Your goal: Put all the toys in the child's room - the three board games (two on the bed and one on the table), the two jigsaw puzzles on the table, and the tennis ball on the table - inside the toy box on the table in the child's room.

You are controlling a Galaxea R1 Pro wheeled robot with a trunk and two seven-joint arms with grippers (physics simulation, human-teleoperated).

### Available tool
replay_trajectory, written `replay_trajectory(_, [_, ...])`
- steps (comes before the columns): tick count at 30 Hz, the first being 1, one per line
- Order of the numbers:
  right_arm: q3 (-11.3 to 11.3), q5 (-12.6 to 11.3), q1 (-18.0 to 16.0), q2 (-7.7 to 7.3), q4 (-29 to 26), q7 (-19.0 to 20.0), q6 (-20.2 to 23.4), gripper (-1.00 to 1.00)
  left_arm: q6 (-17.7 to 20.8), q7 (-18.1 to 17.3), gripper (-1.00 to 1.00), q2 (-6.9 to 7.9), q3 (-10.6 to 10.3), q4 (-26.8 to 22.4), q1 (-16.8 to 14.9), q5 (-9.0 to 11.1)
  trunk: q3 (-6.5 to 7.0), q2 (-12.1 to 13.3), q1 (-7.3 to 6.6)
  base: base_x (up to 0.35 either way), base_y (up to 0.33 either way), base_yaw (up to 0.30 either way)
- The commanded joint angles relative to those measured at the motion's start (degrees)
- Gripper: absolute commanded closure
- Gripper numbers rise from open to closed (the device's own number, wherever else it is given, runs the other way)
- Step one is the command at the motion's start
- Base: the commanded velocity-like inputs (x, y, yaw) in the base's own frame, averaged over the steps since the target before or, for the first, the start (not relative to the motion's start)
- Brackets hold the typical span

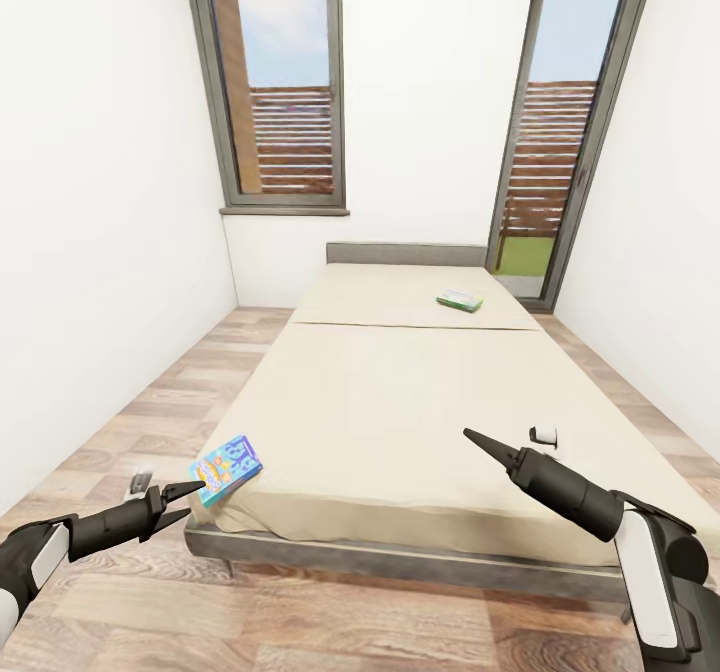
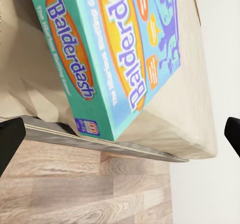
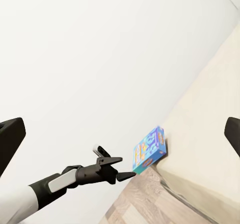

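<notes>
The child's room point(image 1: 110, 202) is narrow and white-walled, with a wood-plank floor point(image 1: 300, 612) and two tall dark-framed windows point(image 1: 285, 82) on the far wall. The bed point(image 1: 400, 422) takes up most of it, its beige mattress in two sections running from the grey headboard point(image 1: 405, 253) down to the grey frame at the near edge. Two board games lie on it. The larger-looking one, a blue and teal "Balderdash" box point(image 1: 227, 468), sits at the near left corner of the mattress, hanging slightly over the edge; the left wrist view shows its lettered lid and teal side close up point(image 2: 115, 49). The other, a small pale green box point(image 1: 459, 300), rests on the far section near the right edge, well apart from both arms. The left gripper point(image 1: 188, 500) has its fingers spread apart and holds nothing; its tips are just beside the Balderdash box, seemingly touching or almost touching its near corner, which the right wrist view also suggests point(image 3: 125, 173). The right gripper point(image 1: 478, 440) hovers over the near right part of the mattress, empty; in the head view its fingers look drawn to a single point, while its own wrist view shows dark tips far apart at the frame sides, so I cannot tell its state. By my reading the bed's share of the task is not yet begun: both games are unlifted, and the grasp of the near box looks imminent.
</notes>
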Motion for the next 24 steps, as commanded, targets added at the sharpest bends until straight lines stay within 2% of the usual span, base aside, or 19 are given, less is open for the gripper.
replay_trajectory(1, [0.0, 0.0, 0.0, -0.01, 0.0, 0.2, 0.2, -1.00, 0.4, -0.1, -1.00, 0.00, 0.1, 0.0, 0.0, 0.1, -0.05, 0.0, -0.01, 0.051, 0.000, 0.000])
replay_trajectory(9, [0.0, 0.0, 0.0, -0.02, 0.0, 0.2, 0.2, -1.00, 0.3, 0.1, -1.00, -0.01, 0.1, 0.0, 0.0, 0.1, -0.05, 0.0, -0.01, 0.110, 0.000, 0.000])
replay_trajectory(24, [0.0, -0.1, 0.0, -0.03, 0.0, 0.2, 0.2, -1.00, 0.3, 0.0, -1.00, -0.01, 0.1, 0.0, 0.0, 0.1, -0.05, 0.0, -0.01, 0.009, -0.010, 0.000])
